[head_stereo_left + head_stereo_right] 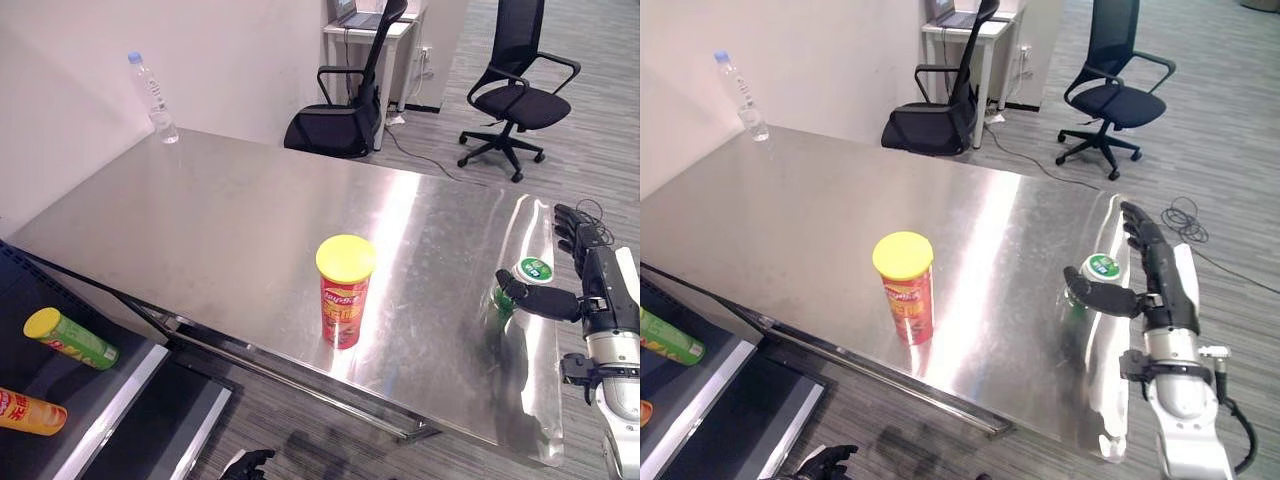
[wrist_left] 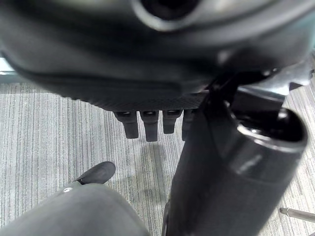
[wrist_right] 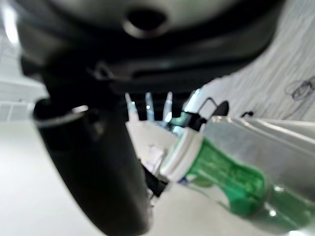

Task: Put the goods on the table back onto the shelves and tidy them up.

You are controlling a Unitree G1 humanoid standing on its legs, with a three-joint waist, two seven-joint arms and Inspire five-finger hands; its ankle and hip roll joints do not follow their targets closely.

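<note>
Our right arm reached up from the lower right, wrist straight, and our right hand stood edge-up with its fingers stretched forward and held straight in a row. Its thumb jutted sideways, well apart from the fingers, so the hand stood wide and curled round nothing. Our left hand hung low at the bottom edge, its fingers seen in the left wrist view as a short row pointing down, relaxed, with the thumb beside them.
</note>
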